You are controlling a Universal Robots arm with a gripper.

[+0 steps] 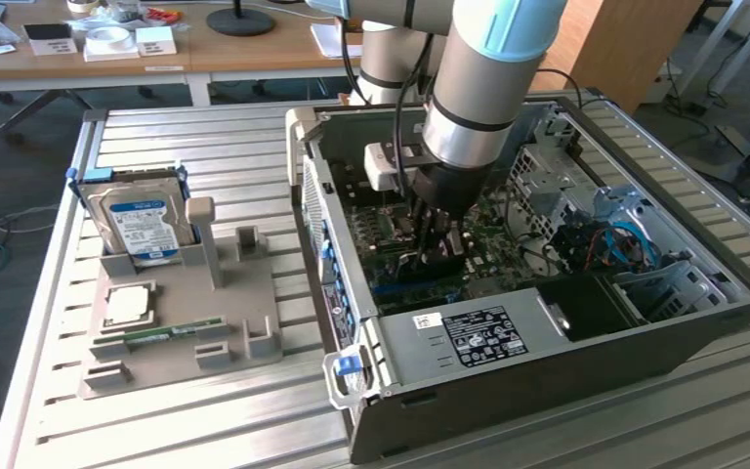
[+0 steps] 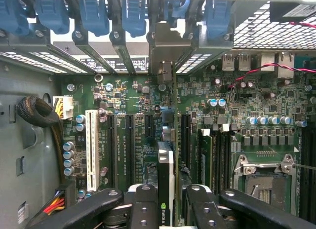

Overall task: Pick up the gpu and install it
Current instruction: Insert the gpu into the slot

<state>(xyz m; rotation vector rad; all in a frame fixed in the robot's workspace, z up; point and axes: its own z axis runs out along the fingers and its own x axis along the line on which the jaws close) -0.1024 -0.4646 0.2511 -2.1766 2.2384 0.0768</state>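
Observation:
The gpu [image 2: 166, 177] shows edge-on in the wrist view as a slim dark strip with a green logo, standing upright over the green motherboard [image 2: 133, 140]. Its metal bracket [image 2: 165, 56] reaches the row of rear slot openings. My gripper [image 2: 170, 209] is shut on the card, with a black finger [image 2: 143, 207] on each side. In the exterior view my gripper [image 1: 434, 234] hangs straight down inside the open computer case [image 1: 479, 337], and the gpu [image 1: 436, 264] is a dark block just above the board.
Beside the card are black expansion slots, a white slot [image 2: 91, 147], a seated memory stick [image 2: 206, 155] and the processor socket [image 2: 264, 177]. On the exterior view's left, a grey fixture tray [image 1: 206, 293] carries a blue-labelled hard drive [image 1: 147, 220], a processor [image 1: 128, 305] and a RAM stick [image 1: 160, 335].

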